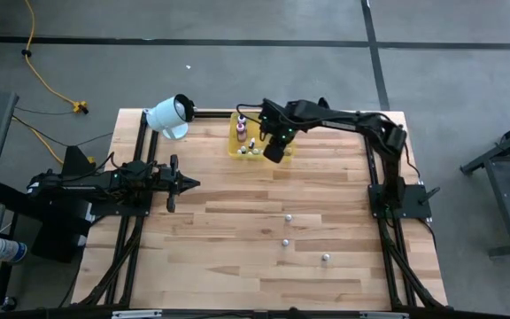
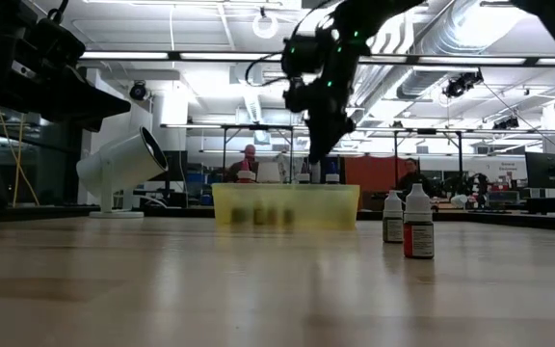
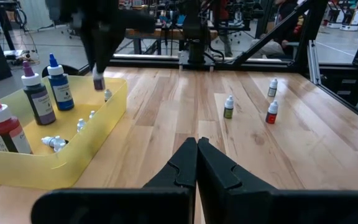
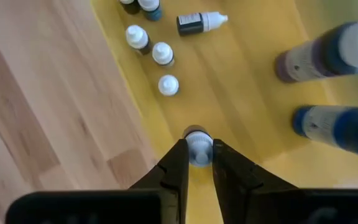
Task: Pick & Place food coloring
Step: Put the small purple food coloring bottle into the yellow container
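Note:
A translucent yellow tray (image 1: 237, 146) stands at the table's far edge. It holds several small whitish dropper bottles of food coloring (image 4: 162, 53) and taller red (image 3: 2, 124), purple (image 3: 36, 93) and blue (image 3: 59, 84) ones. My right gripper (image 1: 274, 152) hangs over the tray's right part, pointing steeply down, shut on one small bottle (image 3: 98, 81). Three more small bottles (image 1: 288, 215) (image 1: 284, 241) (image 1: 326, 258) stand upright on the wood nearer the front. My left gripper (image 1: 193, 183) rests shut at the table's left, level, touching nothing. My right gripper pinches the small bottle by its white-capped top (image 4: 197, 148) between the two fingertips, coming from above and pointing down. The bottle's dark body (image 3: 98, 82) hangs upright below the fingers, clear of the tray floor and above the tray's inside.
A big white cylinder (image 1: 168, 115) lies at the table's far left corner beside the tray. The tray's wall (image 2: 285, 205) rises above the table. People sit in the room beyond the far edge. Bare wood lies between the tray and the three loose bottles.

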You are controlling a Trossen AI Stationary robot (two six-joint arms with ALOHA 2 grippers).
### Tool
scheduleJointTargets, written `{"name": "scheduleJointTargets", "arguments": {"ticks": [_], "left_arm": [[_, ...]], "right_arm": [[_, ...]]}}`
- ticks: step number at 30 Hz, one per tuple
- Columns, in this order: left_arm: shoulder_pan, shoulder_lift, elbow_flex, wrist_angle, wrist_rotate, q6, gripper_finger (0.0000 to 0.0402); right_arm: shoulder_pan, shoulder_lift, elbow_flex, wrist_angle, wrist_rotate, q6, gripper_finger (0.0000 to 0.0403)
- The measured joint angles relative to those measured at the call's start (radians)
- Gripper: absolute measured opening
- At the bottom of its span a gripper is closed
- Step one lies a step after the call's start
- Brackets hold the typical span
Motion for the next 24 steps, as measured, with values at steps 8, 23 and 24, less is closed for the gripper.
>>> {"name": "scheduleJointTargets", "arguments": {"ticks": [8, 23, 24], "left_arm": [[0.0, 0.0, 0.0, 0.0, 0.0, 0.0, 0.0], [0.0, 0.0, 0.0, 0.0, 0.0, 0.0, 0.0], [0.0, 0.0, 0.0, 0.0, 0.0, 0.0, 0.0]], "right_arm": [[-0.031, 0.063, -0.039, 0.061, -0.037, 0.029, 0.0058], [-0.064, 0.063, -0.173, 0.161, -0.037, 0.048, 0.0061], [-0.064, 0.063, -0.174, 0.164, -0.037, 0.048, 0.006]]}}
